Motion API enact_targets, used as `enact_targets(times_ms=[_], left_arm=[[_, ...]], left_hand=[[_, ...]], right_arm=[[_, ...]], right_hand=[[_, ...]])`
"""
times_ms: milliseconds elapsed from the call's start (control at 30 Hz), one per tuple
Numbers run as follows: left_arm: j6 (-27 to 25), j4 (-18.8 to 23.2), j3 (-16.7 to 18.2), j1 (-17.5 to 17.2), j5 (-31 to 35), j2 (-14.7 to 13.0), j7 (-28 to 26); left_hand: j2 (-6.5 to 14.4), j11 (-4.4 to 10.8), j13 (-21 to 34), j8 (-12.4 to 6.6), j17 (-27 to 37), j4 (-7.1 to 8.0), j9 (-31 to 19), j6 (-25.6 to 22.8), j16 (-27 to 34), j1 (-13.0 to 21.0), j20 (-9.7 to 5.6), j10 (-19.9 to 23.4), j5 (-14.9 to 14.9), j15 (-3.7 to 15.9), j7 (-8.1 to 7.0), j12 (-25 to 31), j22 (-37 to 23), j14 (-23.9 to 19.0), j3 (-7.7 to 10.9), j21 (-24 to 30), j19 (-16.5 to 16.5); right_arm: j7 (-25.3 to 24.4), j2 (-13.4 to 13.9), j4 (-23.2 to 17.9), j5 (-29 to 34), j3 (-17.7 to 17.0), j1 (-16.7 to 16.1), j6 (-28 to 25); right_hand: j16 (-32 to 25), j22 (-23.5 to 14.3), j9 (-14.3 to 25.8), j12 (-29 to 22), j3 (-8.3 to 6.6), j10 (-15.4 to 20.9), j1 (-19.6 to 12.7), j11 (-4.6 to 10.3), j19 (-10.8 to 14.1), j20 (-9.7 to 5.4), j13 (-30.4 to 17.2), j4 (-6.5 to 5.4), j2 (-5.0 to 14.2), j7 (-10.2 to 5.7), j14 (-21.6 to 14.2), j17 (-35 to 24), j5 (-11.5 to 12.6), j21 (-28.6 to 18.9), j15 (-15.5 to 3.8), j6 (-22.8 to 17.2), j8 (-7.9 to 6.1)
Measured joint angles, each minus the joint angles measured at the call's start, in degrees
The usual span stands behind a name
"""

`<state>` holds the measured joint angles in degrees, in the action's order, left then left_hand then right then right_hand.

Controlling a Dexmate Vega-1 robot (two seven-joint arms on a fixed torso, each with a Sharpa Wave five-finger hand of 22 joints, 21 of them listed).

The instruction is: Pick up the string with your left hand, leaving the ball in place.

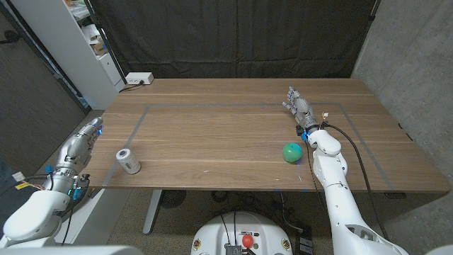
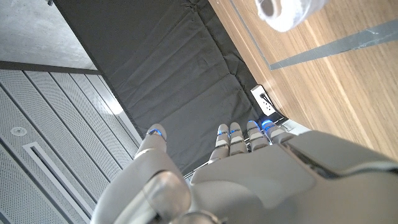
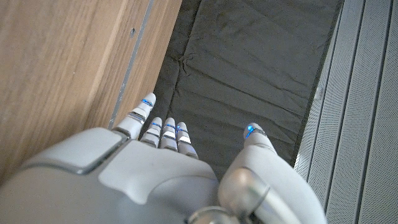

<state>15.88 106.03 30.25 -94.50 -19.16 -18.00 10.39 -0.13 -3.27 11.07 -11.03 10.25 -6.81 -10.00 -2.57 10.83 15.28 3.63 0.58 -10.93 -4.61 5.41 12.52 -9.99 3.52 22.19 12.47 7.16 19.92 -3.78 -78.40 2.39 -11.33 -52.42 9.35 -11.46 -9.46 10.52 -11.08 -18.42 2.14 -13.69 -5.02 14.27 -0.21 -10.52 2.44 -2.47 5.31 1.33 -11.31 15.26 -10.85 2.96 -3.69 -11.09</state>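
While no writing reads, white string spool (image 1: 128,161), green ball (image 1: 292,152)

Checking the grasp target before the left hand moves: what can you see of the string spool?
The string spool is a small whitish roll standing upright on the wooden table, near the front edge on the robot's left, one round end with a dark hole facing up. Nothing touches it; the left hand is off to its side.
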Motion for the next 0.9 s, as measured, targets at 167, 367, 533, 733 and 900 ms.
enact_targets(times_ms=[167,367,533,733,900], left_arm=[[0.68,-0.49,-0.23,-0.42,0.06,0.71,-0.26],[2.19,-0.80,-0.43,-1.07,0.48,1.54,-1.06],[3.60,-0.91,-0.52,-1.39,1.37,1.90,-2.28],[4.53,-0.94,-0.70,-2.01,3.02,2.57,-3.85],[5.10,-0.45,-0.92,-2.67,4.71,3.07,-5.36]], left_hand=[[-0.07,0.00,0.00,0.00,0.00,-0.48,0.00,0.00,0.00,0.52,0.19,0.00,0.00,-0.20,0.00,0.00,0.00,-0.20,0.00,0.00,-0.19],[-0.46,-0.52,0.00,0.00,0.00,-1.27,-0.28,0.22,0.00,1.81,0.70,0.52,0.00,-0.73,0.22,0.00,0.00,-0.74,0.32,0.00,-0.26],[-1.06,-0.78,0.21,0.00,0.00,-1.85,-0.28,0.21,0.00,2.41,1.01,0.77,0.00,-1.44,0.84,0.00,0.00,-1.00,0.21,-0.39,-0.58],[-1.79,-1.06,0.37,0.00,0.00,-2.38,-0.28,0.22,0.00,3.65,1.85,0.99,-0.24,-1.64,1.46,0.25,0.00,-1.20,0.15,-0.40,-0.83],[-2.79,-1.49,0.67,0.00,0.00,-2.85,-0.50,1.51,0.00,5.20,2.37,0.56,-0.71,-2.16,1.44,0.28,0.00,-0.85,0.16,-0.39,-0.71]], right_arm=[[0.07,0.06,-0.01,0.05,0.00,-0.03,-0.09],[0.29,0.13,0.11,0.08,0.00,-0.04,-0.15],[0.48,0.19,0.70,0.12,0.07,0.08,-0.16],[0.67,0.26,1.16,0.14,0.12,0.19,-0.16],[1.10,0.32,1.51,0.15,0.12,0.27,-0.16]], right_hand=[[0.00,0.00,0.00,0.00,0.00,0.00,0.00,0.00,0.00,0.00,0.00,0.00,0.00,0.00,0.00,0.00,0.00,0.00,0.00,0.00,0.00],[0.00,0.00,0.00,0.00,0.00,0.00,0.00,0.00,0.00,0.00,0.00,0.00,0.00,0.00,0.00,0.00,0.22,0.00,0.00,0.00,0.00],[0.00,0.00,0.00,0.00,0.00,0.00,0.00,0.00,0.00,0.00,0.00,0.00,0.00,0.00,0.00,0.00,0.22,0.00,0.00,0.00,0.00],[0.00,0.00,0.00,0.00,0.00,0.00,0.00,0.00,0.00,0.00,0.00,0.00,0.00,0.00,0.00,0.00,0.22,0.00,0.00,0.00,0.00],[0.00,0.00,0.00,0.00,0.00,0.00,0.00,0.00,0.00,0.00,0.00,-0.01,0.00,0.00,0.00,0.00,0.22,0.00,0.00,0.01,0.00]])
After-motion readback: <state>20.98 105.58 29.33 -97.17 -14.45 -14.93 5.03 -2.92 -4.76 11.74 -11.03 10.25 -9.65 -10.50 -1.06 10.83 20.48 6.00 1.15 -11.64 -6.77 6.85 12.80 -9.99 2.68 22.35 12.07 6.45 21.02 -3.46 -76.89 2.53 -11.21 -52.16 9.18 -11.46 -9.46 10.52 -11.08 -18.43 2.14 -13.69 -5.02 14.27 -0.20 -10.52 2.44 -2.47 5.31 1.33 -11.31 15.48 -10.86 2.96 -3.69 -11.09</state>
